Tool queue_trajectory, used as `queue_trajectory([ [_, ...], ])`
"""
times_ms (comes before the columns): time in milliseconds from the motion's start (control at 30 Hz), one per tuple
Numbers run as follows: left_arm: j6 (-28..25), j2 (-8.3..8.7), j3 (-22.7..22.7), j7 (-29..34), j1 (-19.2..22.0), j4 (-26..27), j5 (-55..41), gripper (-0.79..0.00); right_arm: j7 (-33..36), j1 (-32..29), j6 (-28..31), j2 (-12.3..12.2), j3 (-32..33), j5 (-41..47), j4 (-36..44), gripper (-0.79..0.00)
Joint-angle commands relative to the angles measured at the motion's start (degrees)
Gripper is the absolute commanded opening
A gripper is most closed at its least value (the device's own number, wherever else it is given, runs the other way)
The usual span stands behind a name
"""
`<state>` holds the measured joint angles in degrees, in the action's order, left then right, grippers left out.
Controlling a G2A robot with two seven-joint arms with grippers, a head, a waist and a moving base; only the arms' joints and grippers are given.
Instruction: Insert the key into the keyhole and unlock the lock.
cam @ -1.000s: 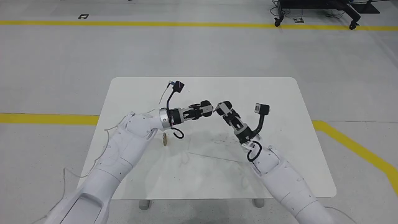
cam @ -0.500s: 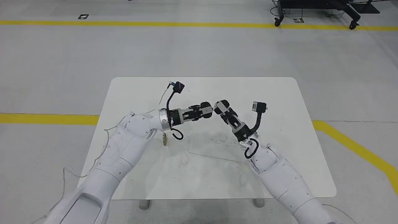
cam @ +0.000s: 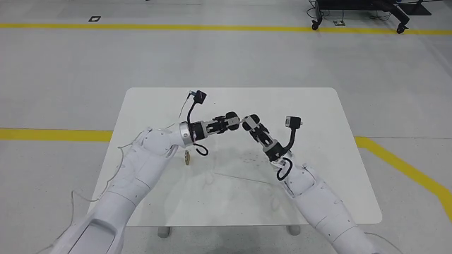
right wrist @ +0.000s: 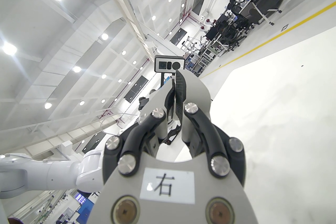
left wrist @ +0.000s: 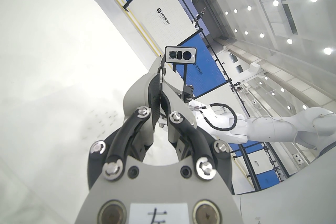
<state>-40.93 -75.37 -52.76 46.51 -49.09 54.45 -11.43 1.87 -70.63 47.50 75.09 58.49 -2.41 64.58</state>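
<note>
Left of centre in the top view, a small brass piece lies on the table beside the left forearm. I can't tell whether it is the lock or the key. At mid-frame the left gripper is pressed together on a thin metal loop. Just right of it, nearly tip to tip, the right gripper is squeezed closed; I can't see what it holds. I'd say alignment matters now: steady wrists, a square line-up, a gentle push.
</note>
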Motion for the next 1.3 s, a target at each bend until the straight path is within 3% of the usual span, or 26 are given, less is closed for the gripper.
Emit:
queue_trajectory([
  [0,0.3,0.02,-0.2,-0.1,0.0,0.0,-0.3,-0.785,0.3,-0.1,0.1,0.0,0.1,0.3,0.1,-0.785],
  [67,0.4,0.03,-0.3,0.0,-0.1,0.0,-0.5,-0.785,0.7,-0.3,0.4,0.1,0.4,0.7,0.2,-0.785],
  [200,0.3,0.06,-0.3,0.7,-0.2,0.3,-0.8,-0.443,1.2,-0.6,0.9,0.1,0.8,1.6,0.5,-0.785],
  [267,0.2,0.08,-0.3,0.9,-0.2,0.4,-0.7,-0.419,1.4,-0.7,0.9,0.2,1.0,1.6,0.6,-0.785],
  [467,-0.5,0.15,-0.3,1.7,-0.4,0.6,-0.6,-0.480,1.7,-0.9,0.8,0.4,1.4,1.7,0.8,-0.785],
  [567,-0.4,0.18,-0.3,1.7,-0.4,0.7,-0.3,-0.585,1.7,-0.9,0.6,0.5,1.5,1.5,0.8,-0.785],
  [600,-0.4,0.18,-0.3,1.7,-0.4,0.7,-0.2,-0.665,1.8,-0.9,0.6,0.5,1.4,1.5,0.8,-0.785],
  [700,-0.4,0.20,-0.3,1.5,-0.4,0.8,0.1,-0.785,2.0,-0.9,0.4,0.7,1.3,1.4,0.7,-0.785],
  [967,-0.2,0.20,-0.4,1.3,-0.4,0.8,0.1,-0.785,2.1,-0.5,0.3,1.2,1.2,1.4,0.0,-0.785],
  [1000,-0.2,0.20,-0.4,1.2,-0.4,0.8,0.1,-0.785,1.9,-0.6,0.5,1.2,1.3,1.7,0.1,-0.268],
  [1033,-0.1,0.20,-0.5,1.0,-0.5,0.7,0.0,-0.785,1.6,-0.6,0.9,1.3,1.5,2.0,0.2,0.000],
  [1267,0.4,0.27,-1.4,1.1,-0.5,0.4,-2.7,-0.785,1.6,-0.6,0.9,1.3,1.5,2.0,0.2,0.000],
])
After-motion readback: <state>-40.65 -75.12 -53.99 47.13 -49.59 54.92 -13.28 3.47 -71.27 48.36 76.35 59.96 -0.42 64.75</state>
